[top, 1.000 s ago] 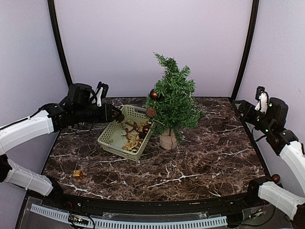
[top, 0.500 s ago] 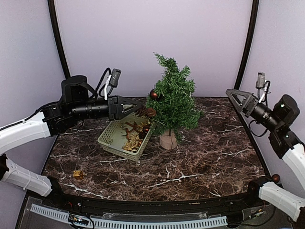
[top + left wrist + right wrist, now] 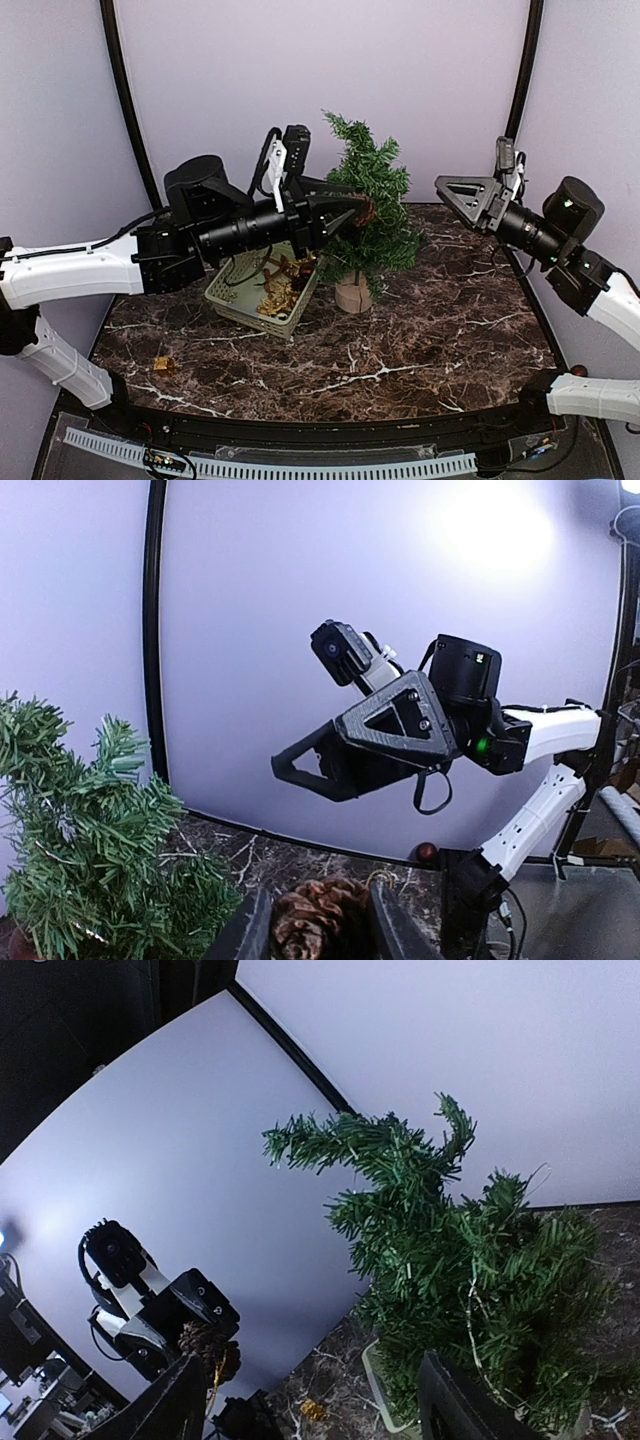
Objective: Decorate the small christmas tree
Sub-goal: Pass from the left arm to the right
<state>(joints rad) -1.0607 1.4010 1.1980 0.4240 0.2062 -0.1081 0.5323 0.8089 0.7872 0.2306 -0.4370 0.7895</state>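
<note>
We record left arm [image 3: 150, 255] stretched level above basket [image 3: 232, 292], left pincer [image 3: 358, 212] gripping pine cone [image 3: 318, 925] at small christmas tree [image 3: 388, 240] on tabletop [image 3: 420, 335] rear centre, right arm [image 3: 565, 235] raised, right pincer [image 3: 442, 190] spread wide and empty, pointing at tree

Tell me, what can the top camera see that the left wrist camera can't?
Only the top camera shows the green basket, the tree's wooden base and a little gold thing on the table. Only the left wrist camera shows the pine cone up close, pinched in the left hand. Both show the small christmas tree and the open right hand.
</note>
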